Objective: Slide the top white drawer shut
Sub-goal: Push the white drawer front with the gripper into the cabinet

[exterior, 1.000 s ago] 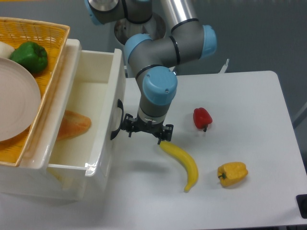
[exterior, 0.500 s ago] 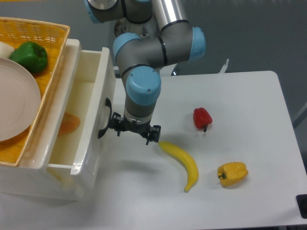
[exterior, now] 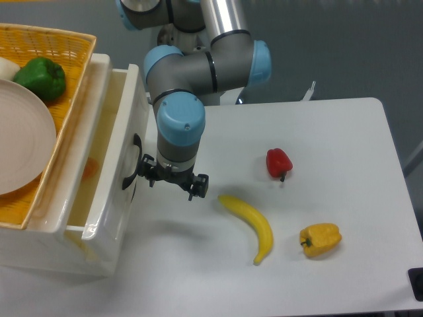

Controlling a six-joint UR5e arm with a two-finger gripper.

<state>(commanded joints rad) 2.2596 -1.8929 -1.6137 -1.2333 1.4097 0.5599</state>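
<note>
The gripper (exterior: 173,184) hangs with its fingers spread apart and holding nothing, one finger close against the black handle (exterior: 131,162) on the front of the top white drawer (exterior: 125,132). The drawer stands only partly out of the cabinet, under the yellow wicker basket (exterior: 63,46). On the white surface (exterior: 330,145) to the right lie a banana (exterior: 251,223), a red pepper (exterior: 278,162) and a yellow pepper (exterior: 320,238).
</note>
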